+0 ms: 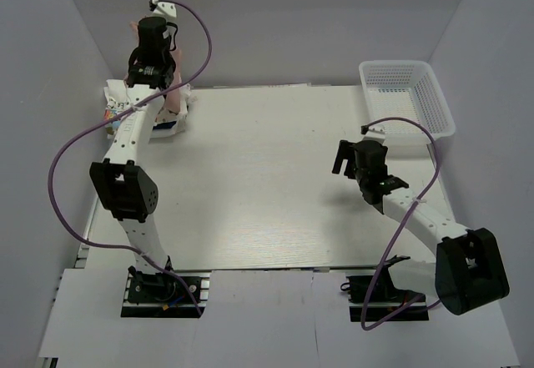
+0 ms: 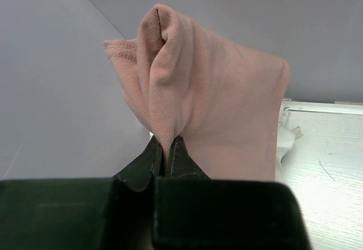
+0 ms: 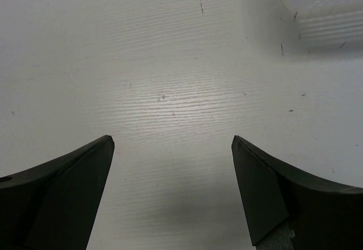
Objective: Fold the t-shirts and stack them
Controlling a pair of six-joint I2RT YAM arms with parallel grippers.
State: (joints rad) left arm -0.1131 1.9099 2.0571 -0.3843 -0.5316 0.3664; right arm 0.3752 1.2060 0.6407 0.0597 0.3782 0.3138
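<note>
My left gripper (image 2: 167, 143) is shut on a fold of the dusty-pink t-shirt (image 2: 210, 108) and holds it up at the table's far left corner (image 1: 153, 72). The pink cloth (image 1: 176, 94) hangs beside the arm, mostly hidden by it. The white t-shirt (image 1: 117, 105) with colourful print lies bunched under it at the far left edge. My right gripper (image 3: 173, 142) is open and empty above bare table at the right (image 1: 349, 158).
A white mesh basket (image 1: 406, 97) stands at the far right corner. Grey walls close the table on the left, back and right. Purple cables loop from both arms.
</note>
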